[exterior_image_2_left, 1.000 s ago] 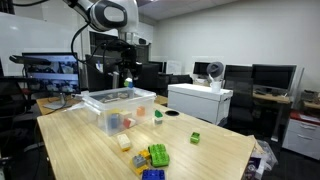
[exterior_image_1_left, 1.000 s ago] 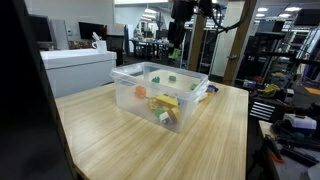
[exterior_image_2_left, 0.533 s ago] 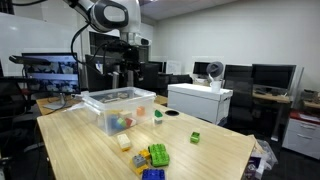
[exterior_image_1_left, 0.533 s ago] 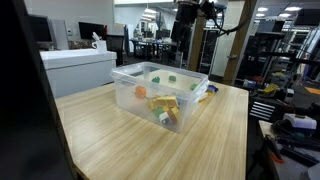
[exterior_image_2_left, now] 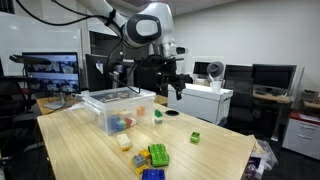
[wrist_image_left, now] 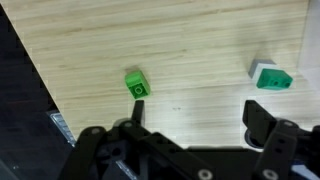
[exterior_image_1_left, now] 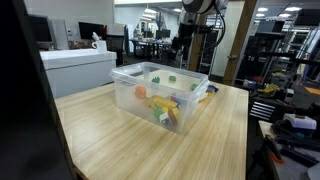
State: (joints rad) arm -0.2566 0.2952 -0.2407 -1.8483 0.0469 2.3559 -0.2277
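Note:
My gripper is open and holds nothing; in the wrist view its two dark fingers stand wide apart over bare wood. Below it lie a small green brick and a green-and-white piece. In an exterior view the gripper hangs above the table, to the right of the clear plastic bin, over the green-and-white piece; the green brick lies nearer the table's edge. The bin holds several coloured blocks.
A heap of green, yellow and blue bricks and a pale block lie near the table's front. A white cabinet stands behind the table. In the wrist view the table's edge runs down the left side.
The jaws have opened wide. The arm has swung away from above the bin, out over the open table beside it.

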